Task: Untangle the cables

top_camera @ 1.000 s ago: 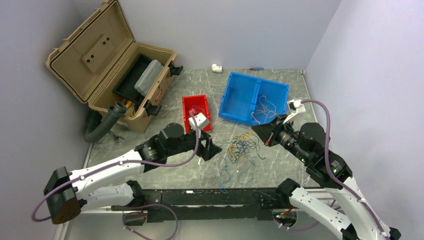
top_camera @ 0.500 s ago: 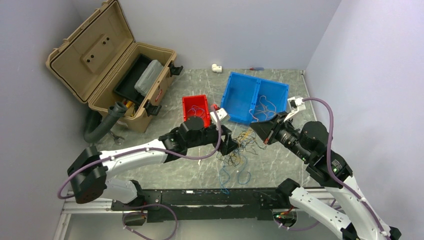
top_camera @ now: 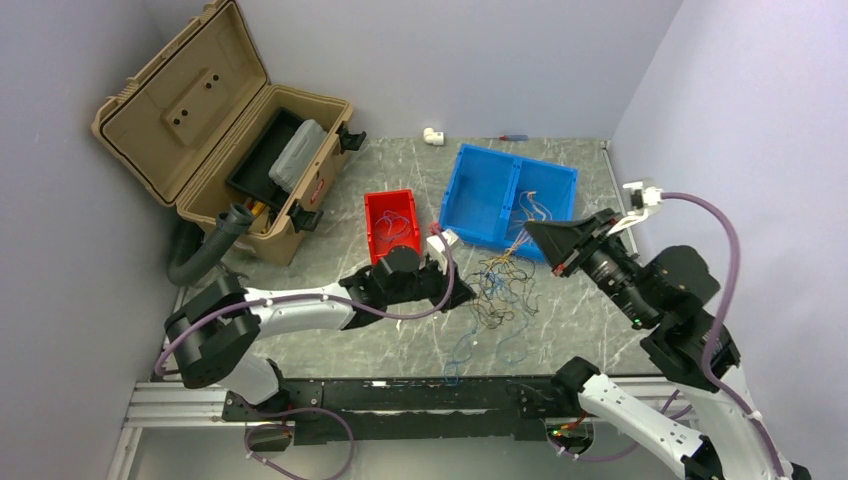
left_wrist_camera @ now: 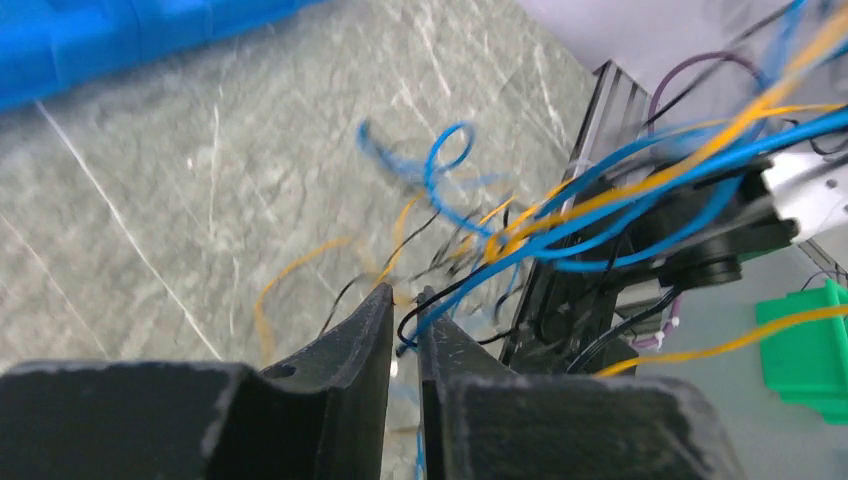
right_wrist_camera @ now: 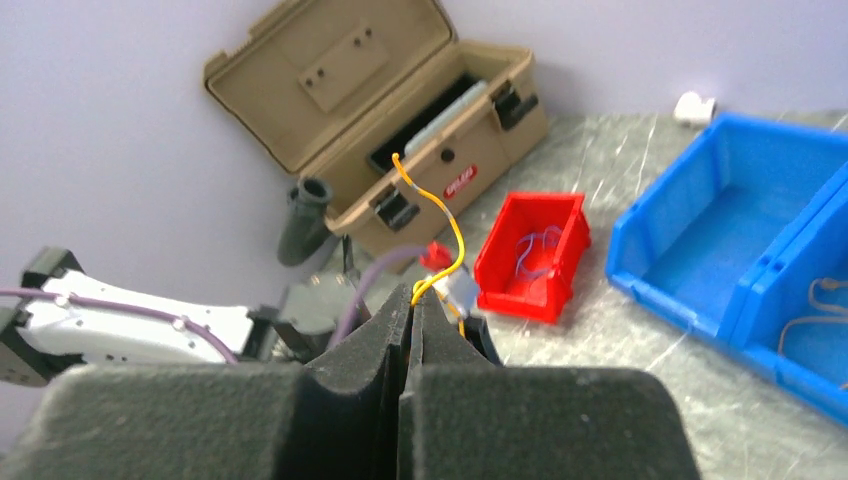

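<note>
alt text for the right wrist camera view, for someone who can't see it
The right pincer is shut on a thin yellow wire that curls up from its tips. Behind it on the grey table sit an open tan toolbox, a small red bin holding a blue wire, and a blue bin at right.

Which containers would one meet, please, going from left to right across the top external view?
open tan toolbox → red bin → blue divided bin
</note>
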You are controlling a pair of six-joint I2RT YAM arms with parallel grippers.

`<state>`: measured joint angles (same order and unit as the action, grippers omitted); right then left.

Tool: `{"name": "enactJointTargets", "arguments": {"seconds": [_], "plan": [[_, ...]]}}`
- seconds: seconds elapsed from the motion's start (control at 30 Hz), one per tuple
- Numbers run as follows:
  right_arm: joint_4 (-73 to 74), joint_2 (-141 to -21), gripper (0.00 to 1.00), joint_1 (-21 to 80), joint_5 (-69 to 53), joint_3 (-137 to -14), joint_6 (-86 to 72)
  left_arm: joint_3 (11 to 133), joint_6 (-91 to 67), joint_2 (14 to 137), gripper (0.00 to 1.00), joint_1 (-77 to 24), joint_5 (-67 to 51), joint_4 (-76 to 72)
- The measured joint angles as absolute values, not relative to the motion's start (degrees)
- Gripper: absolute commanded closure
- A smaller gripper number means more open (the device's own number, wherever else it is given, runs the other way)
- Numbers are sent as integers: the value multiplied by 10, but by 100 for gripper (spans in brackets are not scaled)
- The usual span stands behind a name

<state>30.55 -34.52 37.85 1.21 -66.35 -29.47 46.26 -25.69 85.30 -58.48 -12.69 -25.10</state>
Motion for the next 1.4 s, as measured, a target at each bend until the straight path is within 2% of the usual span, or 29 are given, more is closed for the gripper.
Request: {"name": "enactJointTargets", "arguments": {"seconds": [0.07,0.1,0.13,0.17,0.57,0.7,0.97,1.2,1.4], "plan": [[303,-345,100,378,27,-686,-283,438,-270,862,83,-585,-130,-272],[302,-345,100,378,33,-696,-278,423,-280,864,88,-585,-133,-284],[300,-345,100,378,41,-705,-272,406,-287,864,98,-585,-135,-295],[296,-345,100,378,48,-713,-267,395,-294,864,100,-585,-137,-301],[278,-338,100,379,133,-733,-226,326,-313,818,100,-594,-128,-330],[277,-320,100,379,183,-733,-225,308,-307,749,100,-594,-94,-274],[287,-266,100,378,356,-723,-251,279,-298,536,100,-594,19,-117],[346,-248,100,379,469,-691,-310,274,-328,385,100,-594,156,41],[411,-226,100,378,518,-667,-354,273,-378,288,100,-594,277,170]]}}
